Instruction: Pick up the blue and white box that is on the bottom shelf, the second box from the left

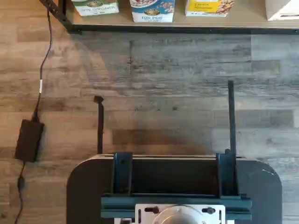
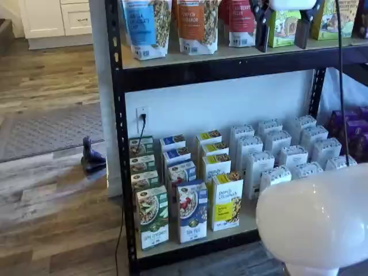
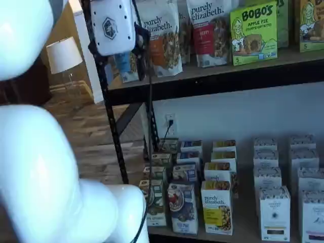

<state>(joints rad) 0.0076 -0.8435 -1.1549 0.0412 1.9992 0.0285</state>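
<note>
The blue and white box (image 2: 192, 211) stands at the front of the bottom shelf (image 2: 190, 248), between a green-and-white carton and a yellow carton. It also shows in a shelf view (image 3: 182, 207), and its base shows in the wrist view (image 1: 152, 11). More of the same boxes stand in a row behind it. My gripper (image 2: 281, 46) hangs high up in front of the upper shelf, far above the box. Its two black fingers stand apart with nothing between them. Its white body (image 3: 112, 25) shows in a shelf view.
A green-and-white carton (image 2: 152, 215) and a yellow carton (image 2: 227, 201) flank the box. White cartons (image 2: 276, 175) fill the shelf's right. Bags stand on the upper shelf (image 2: 195, 23). A black post (image 2: 123, 172) bounds the left. A power adapter (image 1: 29, 140) lies on the floor. The white arm (image 2: 316, 218) blocks a shelf view's lower right.
</note>
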